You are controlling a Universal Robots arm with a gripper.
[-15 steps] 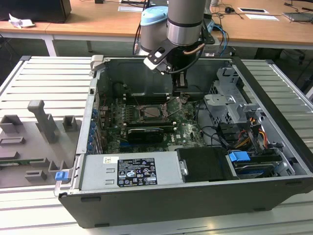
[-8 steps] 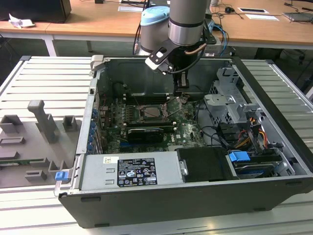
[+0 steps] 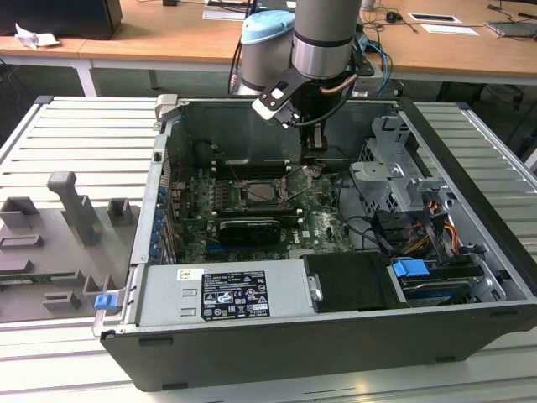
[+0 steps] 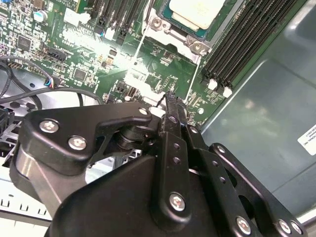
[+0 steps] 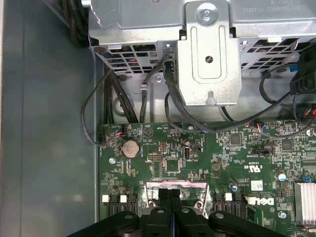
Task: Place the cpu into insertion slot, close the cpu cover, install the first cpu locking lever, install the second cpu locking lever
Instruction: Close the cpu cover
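1. Lower centre of the exterior view: the power supply (image 3: 226,294) blocks the near side of the case (image 3: 336,357), so the arm drops in from upper centre.
2. Frame centre: the cpu (image 3: 266,191) lies flat in its socket on the motherboard (image 3: 323,222). Placement looks done.
3. Just to the exterior view's right of it, the cpu cover (image 3: 300,179) stands hinged up, not closed.
4. The gripper (image 3: 314,158) is right at the cover. In the first wrist view you see its fingers (image 5: 164,200) clenched together on nothing, likely as a blunt pusher.

we see a robotics lab: an open computer case (image 3: 336,344) on a slatted metal bench (image 3: 75,134), a robot arm (image 3: 323,34) above, wooden desks (image 3: 168,34) behind.
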